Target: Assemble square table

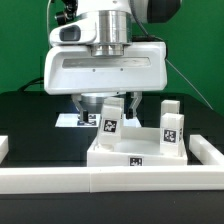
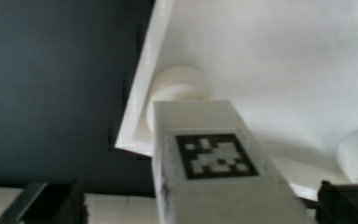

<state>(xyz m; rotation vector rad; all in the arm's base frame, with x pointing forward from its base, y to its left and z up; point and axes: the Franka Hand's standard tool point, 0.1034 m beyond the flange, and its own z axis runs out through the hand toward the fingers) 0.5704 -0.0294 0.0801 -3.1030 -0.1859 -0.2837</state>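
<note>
The square table's white top [image 1: 150, 152] lies on the black table with its raised rim up. Three white block legs stand on it: one with a tag [image 1: 110, 122] at the exterior view's left, one [image 1: 172, 125] at its right, and one [image 1: 137, 104] behind. My gripper [image 1: 108, 106] hangs right over the left leg. In the wrist view the gripper [image 2: 197, 205] is open, and its dark fingertips [image 2: 51, 203] stand well apart on either side of the tagged leg [image 2: 208, 150] without touching it. The top [image 2: 282, 70] fills the area behind the leg.
A long white rail [image 1: 110, 180] runs along the front edge of the black surface. The marker board [image 1: 70, 119] lies flat behind the top at the exterior view's left. A green wall stands behind.
</note>
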